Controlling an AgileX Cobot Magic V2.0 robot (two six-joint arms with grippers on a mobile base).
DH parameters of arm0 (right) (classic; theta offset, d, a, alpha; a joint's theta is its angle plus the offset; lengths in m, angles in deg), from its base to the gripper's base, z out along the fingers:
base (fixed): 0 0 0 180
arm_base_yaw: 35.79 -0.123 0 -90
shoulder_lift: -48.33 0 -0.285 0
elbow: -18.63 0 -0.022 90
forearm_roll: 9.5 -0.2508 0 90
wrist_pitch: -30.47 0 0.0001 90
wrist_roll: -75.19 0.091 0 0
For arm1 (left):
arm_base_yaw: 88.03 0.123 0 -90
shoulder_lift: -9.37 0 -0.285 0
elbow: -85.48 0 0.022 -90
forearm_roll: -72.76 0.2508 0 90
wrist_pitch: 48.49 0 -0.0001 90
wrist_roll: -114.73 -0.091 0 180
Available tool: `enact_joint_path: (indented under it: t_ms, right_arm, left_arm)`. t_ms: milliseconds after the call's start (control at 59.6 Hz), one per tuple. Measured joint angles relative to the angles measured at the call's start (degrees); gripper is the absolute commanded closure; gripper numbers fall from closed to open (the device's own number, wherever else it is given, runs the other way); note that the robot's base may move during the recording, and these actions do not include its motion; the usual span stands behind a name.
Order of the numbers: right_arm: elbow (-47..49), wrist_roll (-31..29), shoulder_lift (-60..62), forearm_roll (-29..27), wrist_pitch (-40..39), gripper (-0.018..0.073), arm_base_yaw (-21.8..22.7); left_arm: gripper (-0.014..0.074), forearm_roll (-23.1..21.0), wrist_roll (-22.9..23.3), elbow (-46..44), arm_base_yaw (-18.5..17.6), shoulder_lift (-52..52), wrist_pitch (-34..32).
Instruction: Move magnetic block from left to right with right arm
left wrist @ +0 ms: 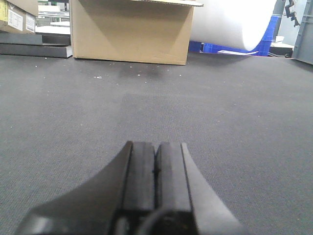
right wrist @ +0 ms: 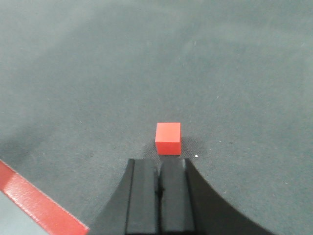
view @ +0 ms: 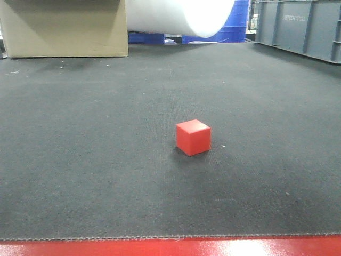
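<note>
block (view: pixel 193 137), small and red, sits alone on the dark mat (view: pixel 96 160) that covers the table, one corner turned toward the front camera so two side faces and the top show. it rests flat, a faint shadow at its base. nothing touches it.

from the right wrist view the same magnetic block (right wrist: pixel 168 138) lies just ahead of the right hand (right wrist: pixel 158 169), a little to the right of the line between the pads. the right hand is pressed together, its two black pads meeting with only a thin seam between them, and it holds nothing. it hangs above the mat, apart from the cube. a red strip (right wrist: pixel 34 200) of table edge cuts across the lower left corner of that view; the front view shows the same red edge (view: pixel 170 248) running along the bottom, under the mat's stitched hem.

the left hand (left wrist: pixel 156 156) is likewise closed tight, pads together, empty, low over bare mat (left wrist: pixel 234 127) with no cube in its sight.

at the back of the table stands a tan cardboard box (view: pixel 64 29), and beside it a big white roll (view: pixel 178 16) lying on its side. behind the roll there is something blue (view: pixel 237 21), and off to the right a grey plastic crate (view: pixel 301 26) with ribbed walls.
</note>
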Motion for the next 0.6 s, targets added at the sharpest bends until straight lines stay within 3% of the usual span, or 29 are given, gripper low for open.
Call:
enact_joint_path:
  t_ms: [235, 604]
  right_arm:
    - [-2.86, 0.0, 9.95, -0.08, -0.24, 0.0503, 0.0]
    - [-2.97, 0.0, 10.89, -0.08, -1.09, 0.0503, 0.0]
  left_arm:
    - [0.0713, 0.0, 0.0, 0.0, 0.0, 0.0, 0.0]
    - [0.0712, 0.0, 0.0, 0.0, 0.0, 0.0, 0.0]
